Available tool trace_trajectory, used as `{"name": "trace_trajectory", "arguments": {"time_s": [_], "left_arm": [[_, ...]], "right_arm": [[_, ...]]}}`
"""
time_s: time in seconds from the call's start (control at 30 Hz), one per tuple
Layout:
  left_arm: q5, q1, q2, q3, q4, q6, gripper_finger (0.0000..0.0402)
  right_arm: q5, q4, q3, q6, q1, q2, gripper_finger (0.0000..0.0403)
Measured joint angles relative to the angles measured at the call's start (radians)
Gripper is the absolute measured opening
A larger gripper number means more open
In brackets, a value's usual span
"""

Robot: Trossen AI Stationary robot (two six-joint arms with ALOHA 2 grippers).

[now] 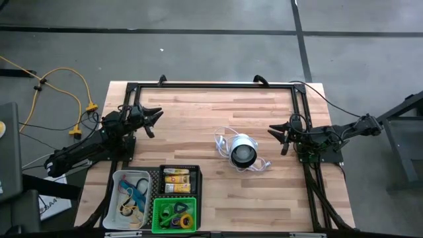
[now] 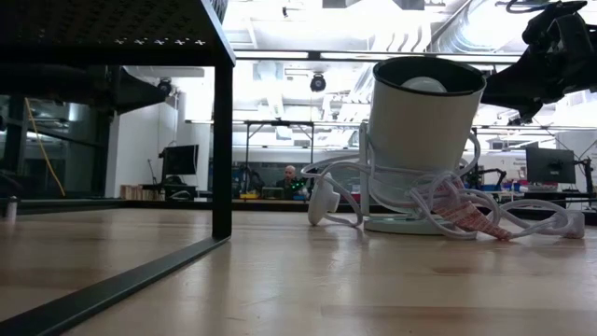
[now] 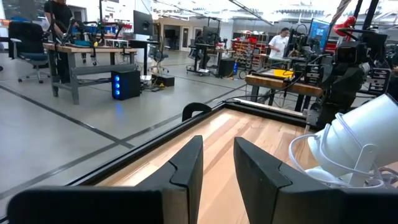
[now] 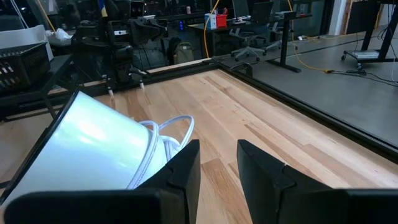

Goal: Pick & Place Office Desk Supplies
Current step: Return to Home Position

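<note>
The office desk supplies lie in three trays at the table's near left. Yellow-and-white packs (image 1: 176, 180) fill the black tray (image 1: 198, 178). Coloured loops (image 1: 177, 213) sit in the green tray (image 1: 156, 215). Teal and dark cords (image 1: 132, 195) lie in the clear tray (image 1: 117, 178). My left gripper (image 1: 156, 119) (image 3: 217, 162) hangs open over the table's far left, level, with nothing between its fingers. My right gripper (image 1: 274, 132) (image 4: 217, 165) hangs open over the right side, likewise with nothing between its fingers.
A round white-and-black object (image 1: 242, 152) (image 2: 424, 140) stands on the table's middle, its white cord (image 1: 225, 140) looped around it. It is close to my right gripper. A black frame (image 1: 211, 86) runs along the table's edges. Bare wood lies between the trays and the arms.
</note>
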Motion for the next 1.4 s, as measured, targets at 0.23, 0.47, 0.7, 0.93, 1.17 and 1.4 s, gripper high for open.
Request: {"name": "trace_trajectory", "arguments": {"time_s": [0.23, 0.47, 0.7, 0.93, 1.17, 1.4], "left_arm": [[0.0, 0.0, 0.0, 0.0, 0.001, 0.0, 0.0085], [0.0, 0.0, 0.0, 0.0, 0.001, 0.0, 0.0085], [0.0, 0.0, 0.0, 0.0, 0.001, 0.0, 0.0085], [0.0, 0.0, 0.0, 0.0, 0.001, 0.0, 0.0085], [0.0, 0.0, 0.0, 0.0, 0.001, 0.0, 0.0085], [0.0, 0.0, 0.0, 0.0, 0.001, 0.0, 0.0085]], "right_arm": [[0.0, 0.0, 0.0, 0.0, 0.0, 0.0, 0.0094], [-0.065, -0.015, 0.0, 0.003, 0.0, -0.018, 0.0094], [-0.29, 0.044, 0.0, -0.056, 0.0, -0.048, 0.0094], [-0.422, 0.191, -0.046, -0.092, 0.0, -0.049, 0.0094], [-0.476, 0.346, -0.137, -0.118, -0.001, -0.049, 0.0094], [-0.541, 0.296, -0.137, -0.107, 0.0, -0.049, 0.0094]]}}
